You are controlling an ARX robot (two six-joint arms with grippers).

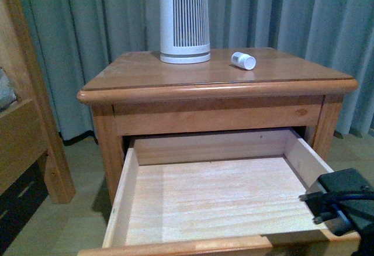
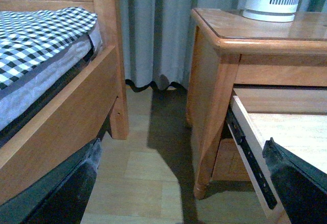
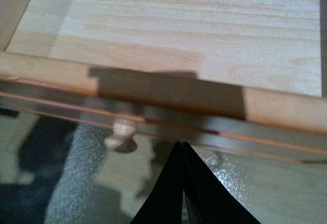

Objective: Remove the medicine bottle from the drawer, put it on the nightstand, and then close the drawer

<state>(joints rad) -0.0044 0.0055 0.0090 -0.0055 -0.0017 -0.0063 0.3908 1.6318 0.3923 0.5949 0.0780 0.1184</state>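
Observation:
The medicine bottle (image 1: 243, 61) lies on its side on the nightstand (image 1: 146, 72) top, right of centre. The upper drawer (image 1: 216, 200) is pulled far out, and its pale wood inside shows nothing in it. My right arm (image 1: 342, 203) is at the drawer's front right corner. In the right wrist view my right gripper (image 3: 182, 146) is shut and empty, just in front of the drawer's front panel (image 3: 153, 88), to the side of its round knob (image 3: 120, 134). My left gripper (image 2: 179, 193) is open and empty, low beside the nightstand (image 2: 214, 81) with the drawer's side rail (image 2: 250, 152) close by.
A tall white ribbed device (image 1: 184, 19) stands at the back of the nightstand top. A wooden bed frame (image 1: 35, 121) stands at the left, with a checked mattress (image 2: 36, 35) on it. Grey curtains (image 1: 87, 16) hang behind. Bare floor (image 2: 148, 173) lies between the bed and the nightstand.

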